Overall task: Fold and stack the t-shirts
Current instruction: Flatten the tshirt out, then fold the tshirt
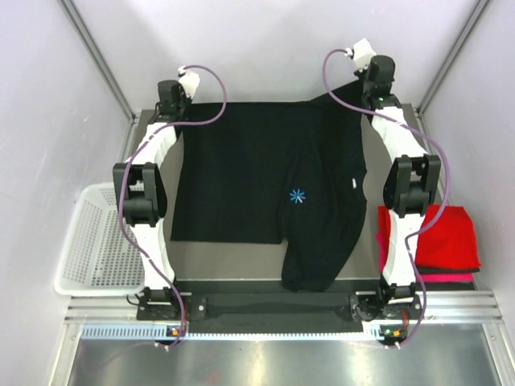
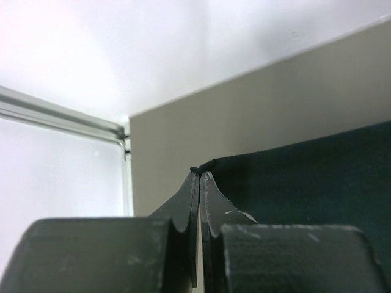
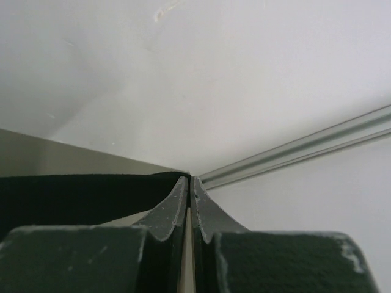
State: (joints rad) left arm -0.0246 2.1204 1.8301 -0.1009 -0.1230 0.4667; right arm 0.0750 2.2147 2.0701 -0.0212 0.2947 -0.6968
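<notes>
The black t-shirt [image 1: 257, 177] lies spread on the counter [image 1: 225, 261]. The left end effector [image 2: 198, 175] and the right end effector [image 3: 188, 179] are both closed, each pinching one far corner of it. The red t-shirt [image 1: 438, 233] (folded) sits on the magenta t-shirt [image 1: 442, 277] at the right.

the top view looks down from above and behind the two arms [image 1: 149, 201], whose bases sit along the bottom of the frame. it takes in the whole desk [image 1: 229, 264] and the back wall [image 1: 265, 40] at the top. the left wrist view sits low and very close behind its own jaws at lower centre, facing the desk's far left corner. the right wrist view, equally close, faces the far right corner. all three views share the far edge of the black t-shirt [image 1: 257, 161].
</notes>
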